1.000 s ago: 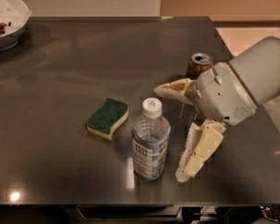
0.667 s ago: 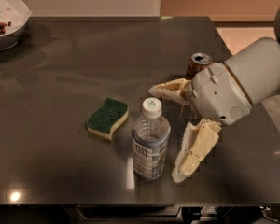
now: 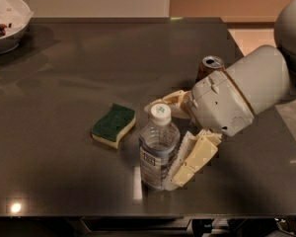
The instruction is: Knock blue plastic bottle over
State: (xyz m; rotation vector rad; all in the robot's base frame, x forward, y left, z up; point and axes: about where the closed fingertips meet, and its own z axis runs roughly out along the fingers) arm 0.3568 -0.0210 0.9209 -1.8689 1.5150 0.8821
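Pressure is being brought against the blue plastic bottle, standing upright at lower centre, by the gripper, spread wide and empty at its right, apparently touching. Judged light, thin-walled and slick, it is best being pushed low, near the base.

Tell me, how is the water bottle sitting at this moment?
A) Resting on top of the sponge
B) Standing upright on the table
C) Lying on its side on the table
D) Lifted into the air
B: the blue plastic bottle stands upright on the table, white cap on top. The gripper is open around it, with one finger behind the bottle and the other close beside it.
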